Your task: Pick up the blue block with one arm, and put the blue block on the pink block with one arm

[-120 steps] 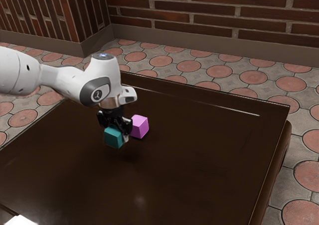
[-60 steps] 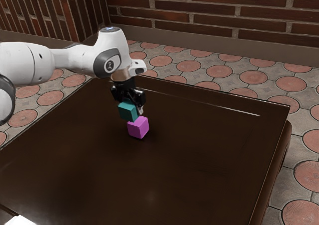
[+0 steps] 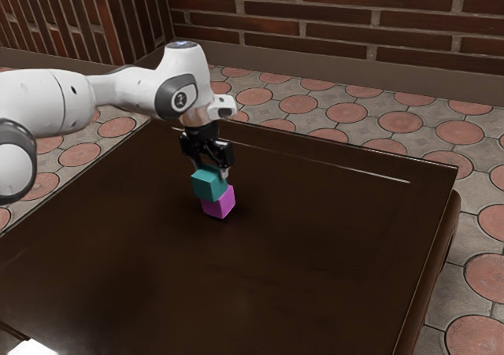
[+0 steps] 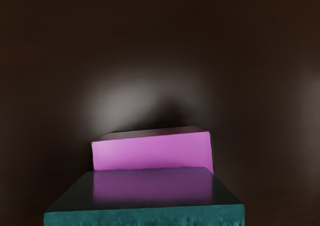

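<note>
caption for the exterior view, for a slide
Blue block atop the pink block, just under the arm's gripper, on a dark table

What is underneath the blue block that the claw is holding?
The pink block, standing on the dark table. The blue block covers part of its top, so whether they touch is hidden.

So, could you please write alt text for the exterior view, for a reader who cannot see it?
A black gripper on a white robot arm holds a blue block against the top of a pink block on a dark table. Brick wall and tiled floor behind.
</note>
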